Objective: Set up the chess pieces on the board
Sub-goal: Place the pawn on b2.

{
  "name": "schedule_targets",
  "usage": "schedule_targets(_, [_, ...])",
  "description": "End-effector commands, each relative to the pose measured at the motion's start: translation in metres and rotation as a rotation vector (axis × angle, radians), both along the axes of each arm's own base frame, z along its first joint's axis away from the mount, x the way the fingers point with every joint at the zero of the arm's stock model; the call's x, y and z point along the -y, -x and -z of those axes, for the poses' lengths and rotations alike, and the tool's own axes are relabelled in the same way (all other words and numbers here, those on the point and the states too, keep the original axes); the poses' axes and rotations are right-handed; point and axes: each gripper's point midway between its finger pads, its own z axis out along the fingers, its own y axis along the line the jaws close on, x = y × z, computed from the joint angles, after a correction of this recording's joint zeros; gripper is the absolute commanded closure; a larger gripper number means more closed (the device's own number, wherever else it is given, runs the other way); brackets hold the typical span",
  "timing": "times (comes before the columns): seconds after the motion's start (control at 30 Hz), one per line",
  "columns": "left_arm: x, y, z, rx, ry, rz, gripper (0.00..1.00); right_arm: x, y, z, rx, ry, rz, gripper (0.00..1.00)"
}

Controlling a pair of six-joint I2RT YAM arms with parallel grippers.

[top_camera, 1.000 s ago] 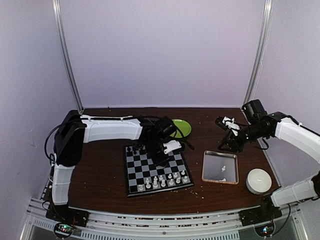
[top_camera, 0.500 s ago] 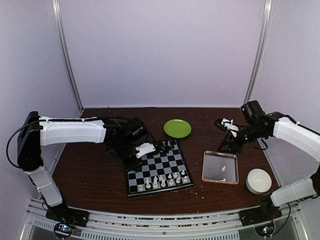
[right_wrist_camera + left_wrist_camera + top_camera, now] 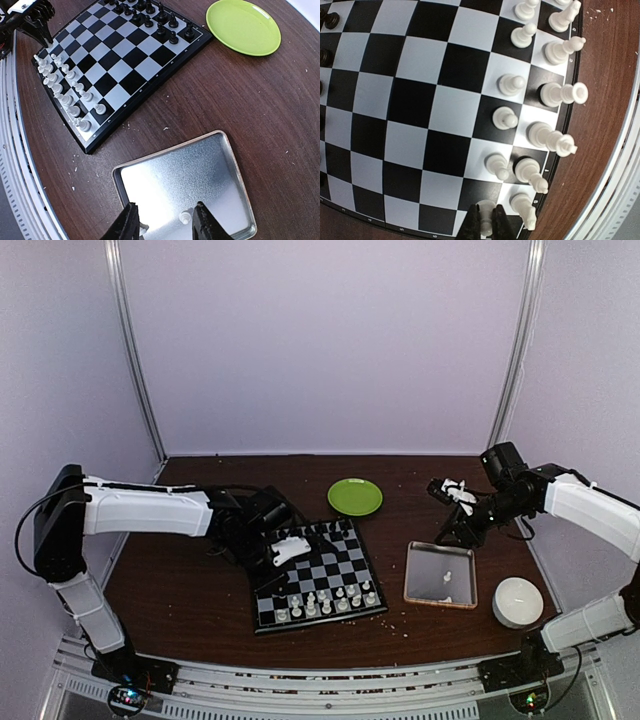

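Note:
The board [image 3: 410, 110] fills the left wrist view, with white chess pieces [image 3: 555, 95] in two rows along its right edge. My left gripper [image 3: 486, 226] is shut on a white pawn [image 3: 486, 207] over the end of the inner row, near the board's corner. In the top view the left gripper [image 3: 272, 562] is at the left side of the board [image 3: 315, 575]. My right gripper [image 3: 166, 225] hangs open over the metal tray [image 3: 165, 165]. A white piece [image 3: 185, 217] lies in the tray between the fingers, and another [image 3: 144, 230] lies beside the left finger.
Black pieces [image 3: 150, 17] line the board's far edge. A green plate [image 3: 355, 496] lies behind the board, and a white round container [image 3: 518, 602] stands right of the tray [image 3: 410, 575]. Crumbs dot the brown table.
My left arm swung left from above the board's middle, and its gripper now sits at the board's left side. The right arm has barely moved.

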Motion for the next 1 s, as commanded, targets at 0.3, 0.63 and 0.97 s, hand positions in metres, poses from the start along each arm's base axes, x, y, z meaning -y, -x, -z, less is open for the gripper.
schedule_targets(0.3, [-0.002,-0.003,0.025,-0.016,-0.046,-0.011,1.0,0.002,-0.001,0.001,-0.007,0.011,-0.003,0.63])
schedule_targets(0.63, [-0.013,-0.002,0.034,-0.015,-0.097,-0.013,1.0,0.001,-0.001,0.003,-0.013,0.014,-0.007,0.62])
schedule_targets(0.97, [-0.007,-0.007,0.019,0.014,-0.066,-0.014,0.82,0.0,-0.001,0.0,-0.019,0.007,-0.009,0.61])
